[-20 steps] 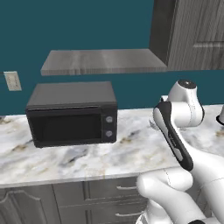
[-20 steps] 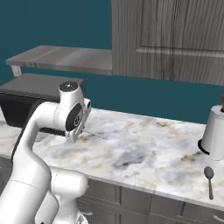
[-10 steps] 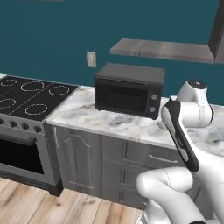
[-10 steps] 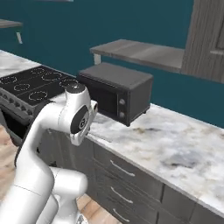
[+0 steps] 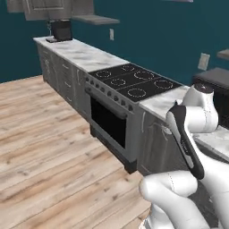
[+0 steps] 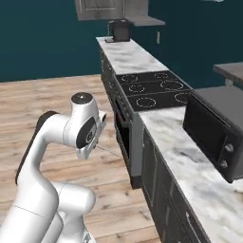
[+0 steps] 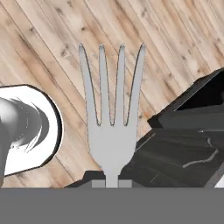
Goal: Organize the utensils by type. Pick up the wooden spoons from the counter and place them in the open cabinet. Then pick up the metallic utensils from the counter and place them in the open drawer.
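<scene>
A silver-grey metal fork (image 7: 113, 131) stands with its tines pointing away in the hand view, and my gripper (image 7: 112, 181) is shut on its handle. From the right base view the fork (image 6: 109, 151) shows as a thin line sticking out of the hand over the wooden floor, beside the counter front. The marble counter (image 6: 190, 175) runs along the right. The wooden spoons, the open cabinet and the drawer are out of view.
A black stove (image 6: 152, 90) with an oven front sits in the counter run. A dark microwave (image 6: 216, 126) stands on the near counter and a coffee machine (image 6: 119, 31) at the far end. Wooden floor (image 5: 40, 134) spreads wide to the left.
The whole picture has swung from the microwave and counter to the stove and floor, so the base has turned. The gripper stays shut on the fork.
</scene>
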